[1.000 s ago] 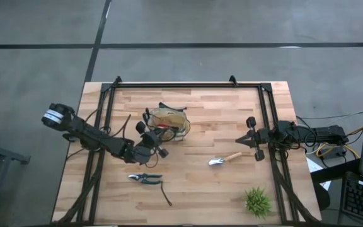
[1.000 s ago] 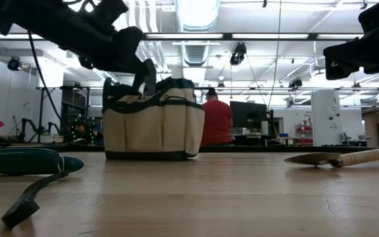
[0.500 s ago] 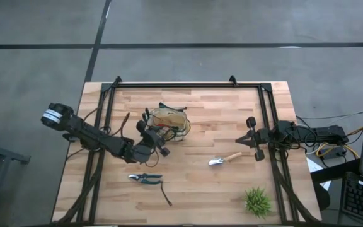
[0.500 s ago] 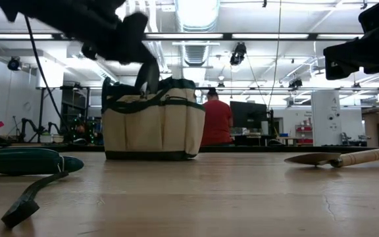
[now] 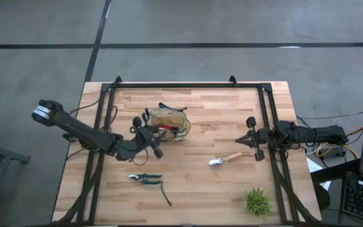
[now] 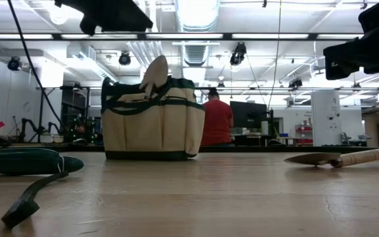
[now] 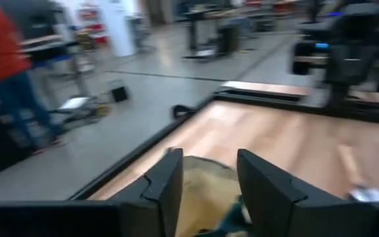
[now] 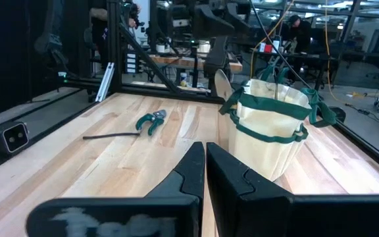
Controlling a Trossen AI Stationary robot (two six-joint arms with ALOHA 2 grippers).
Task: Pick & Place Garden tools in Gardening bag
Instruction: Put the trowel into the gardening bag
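Note:
The tan gardening bag (image 5: 167, 122) with green trim stands upright on the table, left of centre; it also shows in the low view (image 6: 153, 125) and the right wrist view (image 8: 272, 128). A trowel's silver blade (image 6: 155, 72) sticks up out of it, and something red (image 5: 162, 128) shows inside. My left gripper (image 5: 154, 133) is open and empty, above and just left of the bag (image 7: 206, 178). A second trowel (image 5: 224, 159) and the green-handled pruners (image 5: 145, 178) lie flat on the table. My right gripper (image 5: 238, 140) is shut and empty at the right (image 8: 204, 158).
A green spiky plant (image 5: 257, 202) stands near the front right corner. A dark strap (image 5: 167, 197) trails from the pruners toward the near edge. A black frame (image 5: 181, 85) runs along the far edge and both sides. A person in a red shirt (image 6: 216, 122) is beyond the table.
My left gripper has risen from the bag's top. In the low view it has gone up to the picture's top. The trowel blade, covered by a finger before, now stands free, sticking out of the bag.

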